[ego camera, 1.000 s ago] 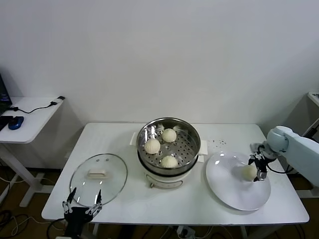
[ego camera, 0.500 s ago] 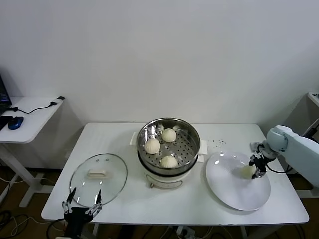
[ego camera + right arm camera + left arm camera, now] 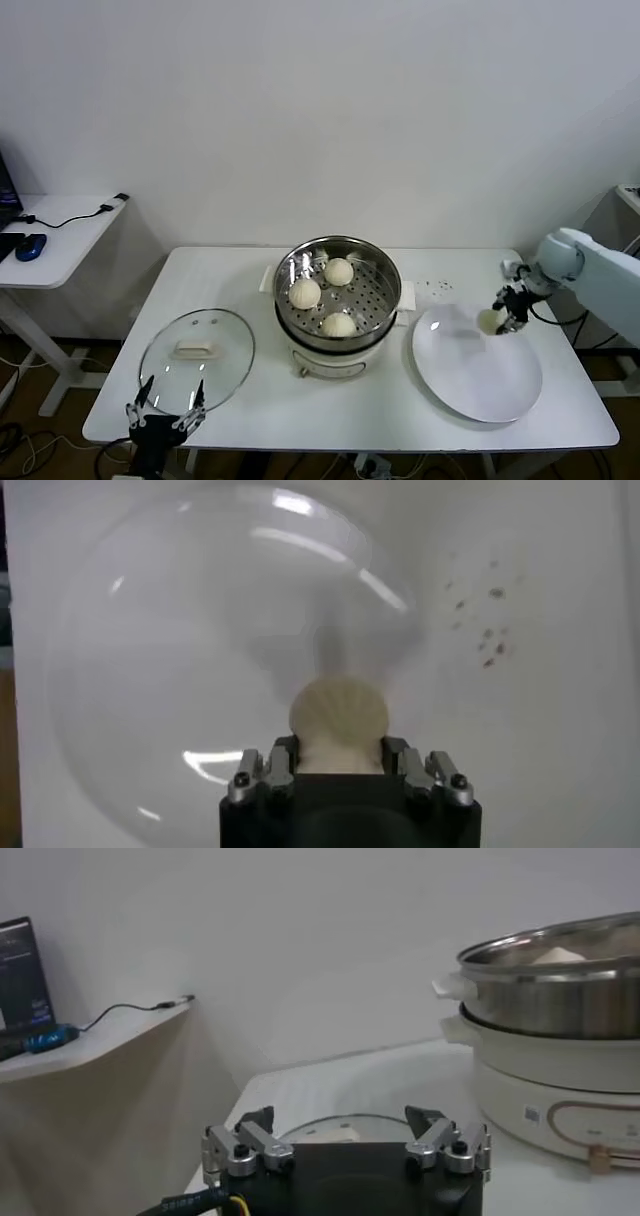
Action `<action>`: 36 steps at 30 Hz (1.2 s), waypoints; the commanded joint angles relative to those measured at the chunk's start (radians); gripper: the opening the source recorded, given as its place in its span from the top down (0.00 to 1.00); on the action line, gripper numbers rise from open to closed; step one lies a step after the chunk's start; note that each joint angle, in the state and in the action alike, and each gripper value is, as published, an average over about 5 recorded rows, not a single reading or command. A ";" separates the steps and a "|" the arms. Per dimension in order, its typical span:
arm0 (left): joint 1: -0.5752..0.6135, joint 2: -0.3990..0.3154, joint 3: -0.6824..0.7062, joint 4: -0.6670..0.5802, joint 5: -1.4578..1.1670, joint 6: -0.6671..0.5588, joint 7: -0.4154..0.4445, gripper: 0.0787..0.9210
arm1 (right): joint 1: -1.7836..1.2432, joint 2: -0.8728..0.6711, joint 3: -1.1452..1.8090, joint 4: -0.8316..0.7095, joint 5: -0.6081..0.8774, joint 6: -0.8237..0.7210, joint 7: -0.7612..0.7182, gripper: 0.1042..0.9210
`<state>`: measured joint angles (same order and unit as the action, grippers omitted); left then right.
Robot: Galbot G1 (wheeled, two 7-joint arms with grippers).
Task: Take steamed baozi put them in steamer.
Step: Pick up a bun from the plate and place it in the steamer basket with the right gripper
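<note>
Change: the right gripper [image 3: 508,312] has closed on the fourth baozi [image 3: 490,320] and raised it off the plate [image 3: 478,375]; a second ago the bun sat on the plate's right half with the fingers spread around it, now it hangs over the plate's rim at about 1 o'clock.
Meaning for the task: by judgement the last pick is done and only the carry to the steamer [image 3: 338,285] and the drop remain.
Right gripper: clamped on the bun; in the right wrist view the fingers [image 3: 265,770] press both flanks of the baozi [image 3: 339,716] above the plate [image 3: 140,660].
Left gripper [image 3: 165,412]: parked above the table's near edge at about 7 o'clock from the steamer, fingers spread wide, holding nothing; the left wrist view shows its fingertips [image 3: 247,1143] apart.
Baozi count: four; three lie inside the steamer basket, at roughly 12, 9 and 6 o'clock, one is in the grip.
Steamers: one, centre of the table [image 3: 250,400], at 9 o'clock from the plate.
Plates: one, white, nothing resting on it.
Glass lid [image 3: 197,358]: one, flat on the table, at 8 o'clock from the steamer.
Free spot: the basket's 3 o'clock side looks open.
</note>
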<state>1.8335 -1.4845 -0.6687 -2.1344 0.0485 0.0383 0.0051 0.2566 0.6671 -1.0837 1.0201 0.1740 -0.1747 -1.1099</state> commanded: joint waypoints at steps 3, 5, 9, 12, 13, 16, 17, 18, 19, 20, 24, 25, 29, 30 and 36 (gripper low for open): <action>-0.001 0.004 0.017 -0.003 0.000 -0.008 0.001 0.12 | 0.617 0.224 -0.498 0.064 0.523 -0.080 0.039 0.45; -0.002 0.004 0.024 -0.004 0.000 -0.011 0.001 0.12 | 0.660 0.278 -0.542 0.077 0.604 -0.096 0.054 0.45; -0.003 0.005 0.033 -0.005 -0.003 -0.014 0.001 0.12 | 0.710 0.376 -0.605 0.105 0.724 -0.128 0.089 0.45; -0.006 0.007 0.037 -0.005 -0.007 -0.014 0.001 0.12 | 0.722 0.436 -0.641 0.137 0.759 -0.146 0.115 0.45; -0.007 0.008 0.038 -0.005 -0.008 -0.015 0.001 0.12 | 0.721 0.451 -0.653 0.150 0.768 -0.151 0.125 0.45; -0.008 0.011 0.037 -0.004 -0.009 -0.018 0.002 0.12 | 0.697 0.485 -0.673 0.185 0.793 -0.175 0.177 0.45; -0.007 0.014 0.035 -0.002 -0.009 -0.020 0.002 0.12 | 0.684 0.493 -0.674 0.196 0.799 -0.185 0.196 0.45; -0.005 0.016 0.033 0.002 -0.010 -0.023 0.002 0.12 | 0.672 0.499 -0.676 0.205 0.805 -0.195 0.214 0.45; -0.004 0.018 0.031 0.006 -0.010 -0.025 0.002 0.12 | 0.659 0.505 -0.678 0.214 0.809 -0.204 0.227 0.45; -0.001 0.021 0.029 0.010 -0.011 -0.028 0.002 0.12 | 0.648 0.511 -0.683 0.220 0.812 -0.211 0.237 0.45; 0.001 0.023 0.027 0.015 -0.016 -0.031 0.003 0.12 | 0.609 0.530 -0.713 0.229 0.810 -0.225 0.261 0.45; 0.001 0.023 0.027 0.015 -0.017 -0.030 0.003 0.12 | 0.599 0.534 -0.720 0.229 0.807 -0.227 0.267 0.45; -0.005 0.027 0.023 0.016 -0.021 -0.028 0.004 0.12 | 0.562 0.544 -0.744 0.228 0.797 -0.234 0.282 0.45; -0.007 0.029 0.021 0.017 -0.022 -0.027 0.004 0.12 | 0.555 0.544 -0.749 0.225 0.792 -0.234 0.282 0.45; -0.017 0.036 0.011 0.027 -0.030 -0.024 0.004 0.12 | 0.503 0.546 -0.765 0.189 0.748 -0.230 0.283 0.44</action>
<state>1.8193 -1.4510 -0.6542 -2.1152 0.0211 0.0146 0.0089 0.8118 1.1674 -1.7888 1.2147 0.9171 -0.3843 -0.8666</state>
